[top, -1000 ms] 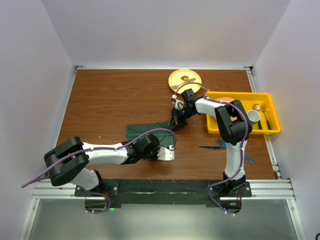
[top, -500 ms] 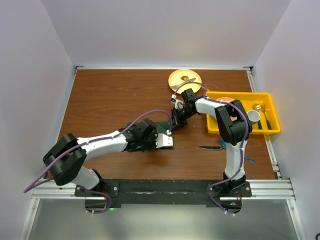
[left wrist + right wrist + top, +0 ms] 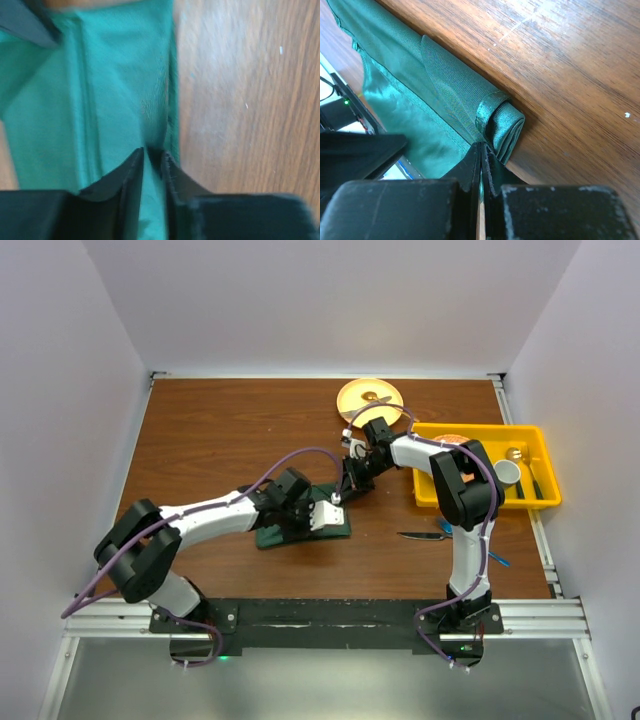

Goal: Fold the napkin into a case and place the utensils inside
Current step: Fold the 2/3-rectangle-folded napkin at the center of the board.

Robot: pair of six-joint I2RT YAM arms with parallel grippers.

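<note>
Top external view puts the napkin (image 3: 335, 533) at mid-table (image 3: 220, 430), folded into a short narrow band but not yet a finished case. The knife (image 3: 422, 535) and blue fork (image 3: 498, 561) lie to its right, outside it. The left gripper (image 3: 152, 152) reaches across low, jaws nearly closed on a fold. The right gripper (image 3: 481, 148), wrist curled back toward the near edge, pinches the rolled corner.

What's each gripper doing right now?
Left gripper: opening slightly at the napkin.
Right gripper: shut on the napkin, beside its rolled end.
</note>
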